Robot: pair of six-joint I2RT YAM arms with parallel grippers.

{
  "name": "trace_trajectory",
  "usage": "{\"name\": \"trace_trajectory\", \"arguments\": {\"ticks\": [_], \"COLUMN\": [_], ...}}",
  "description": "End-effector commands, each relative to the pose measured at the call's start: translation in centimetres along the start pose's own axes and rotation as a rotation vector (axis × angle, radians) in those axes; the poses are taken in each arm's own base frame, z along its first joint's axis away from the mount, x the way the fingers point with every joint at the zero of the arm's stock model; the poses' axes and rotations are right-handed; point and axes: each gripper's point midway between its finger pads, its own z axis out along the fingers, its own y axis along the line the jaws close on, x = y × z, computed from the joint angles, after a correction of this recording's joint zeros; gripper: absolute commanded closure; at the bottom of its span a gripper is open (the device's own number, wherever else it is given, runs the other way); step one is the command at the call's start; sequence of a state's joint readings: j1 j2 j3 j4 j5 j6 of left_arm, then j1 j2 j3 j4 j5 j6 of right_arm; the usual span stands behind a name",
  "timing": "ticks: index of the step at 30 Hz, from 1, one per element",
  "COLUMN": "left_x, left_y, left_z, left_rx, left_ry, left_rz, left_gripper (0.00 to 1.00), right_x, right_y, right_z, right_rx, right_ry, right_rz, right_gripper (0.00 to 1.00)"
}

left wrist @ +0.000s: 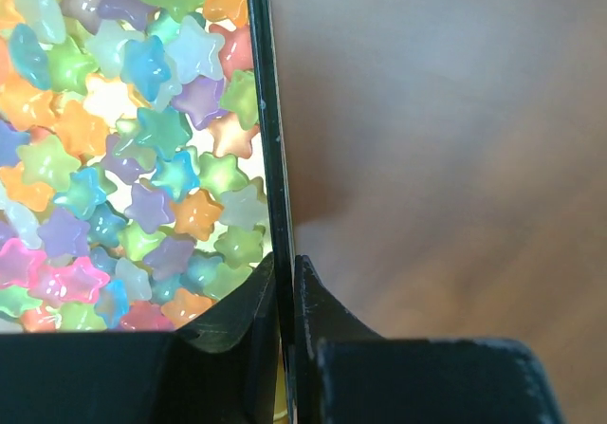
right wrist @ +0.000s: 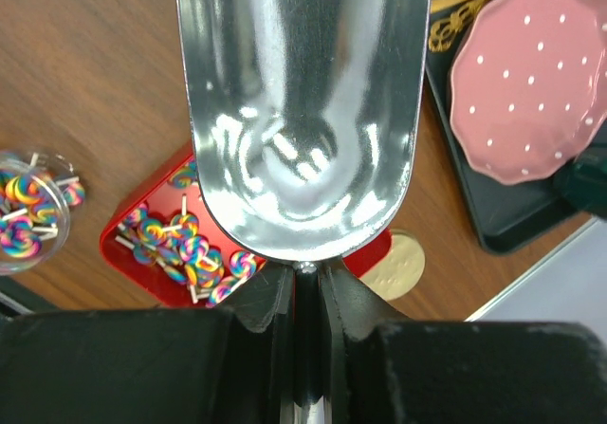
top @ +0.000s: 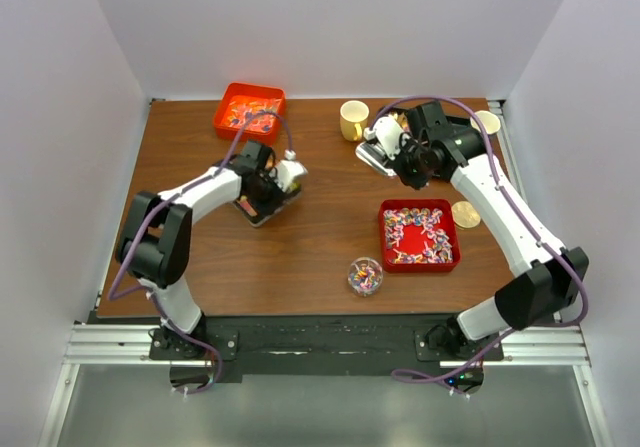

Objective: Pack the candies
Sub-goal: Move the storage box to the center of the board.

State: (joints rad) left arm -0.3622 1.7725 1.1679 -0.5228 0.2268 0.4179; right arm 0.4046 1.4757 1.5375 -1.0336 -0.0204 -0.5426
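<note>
Here, far left, orange-red candies (top: 250, 117) lie in an orange tray (top: 222, 117); nearer, the left gripper (left wrist: 286, 282) is closed on the thin black wall of a box (left wrist: 268, 139), with pastel star candies (left wrist: 142, 158) packed just left of its fingers (left wrist: 232, 320). Further right, swirl lollipops (top: 418, 233) lie in a clear cup (top: 350, 275) and a red tray (top: 455, 237), and the right gripper (right wrist: 305, 277) clamps a metal scoop (right wrist: 303, 111) whose bowl hides part of this tray in the wrist view. A pink dotted plate (right wrist: 531, 73) sits at the back right.
</note>
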Motion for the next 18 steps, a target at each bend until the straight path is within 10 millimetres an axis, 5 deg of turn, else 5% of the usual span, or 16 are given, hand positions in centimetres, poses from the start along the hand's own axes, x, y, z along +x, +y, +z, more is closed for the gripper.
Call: {"name": "trace_trajectory", "arguments": {"ticks": [1,9,15,18], "left_x": [0.2,0.7,-1.7,-3.6], "left_y": [-6.8,-12.6,-14.2,-14.1], "left_z": [-1.3,-1.3,-1.2,-1.9], "left_rx": [0.191,0.305,0.278,0.237], "left_ry": [-0.051,-0.078,-0.17,-0.233], "left_rz": [0.307,0.604,0.703,0.678], "left_gripper": [0.87,0.86,0.84,0.74], "right_x": [-2.9,-2.3,-1.1,-0.5], "right_y": [-1.4,-1.9,-1.3,-1.1], "right_z": [-0.2,0.6,1.2,1.6], "right_rx": [0.021,0.037,0.022,0.018], "right_ry": [-0.096,-0.063,-0.033,-0.02], "right_rz": [-0.074,-0.127,-0.129,-0.149], "right_gripper": [1.0,1.0,1.0,1.0]}}
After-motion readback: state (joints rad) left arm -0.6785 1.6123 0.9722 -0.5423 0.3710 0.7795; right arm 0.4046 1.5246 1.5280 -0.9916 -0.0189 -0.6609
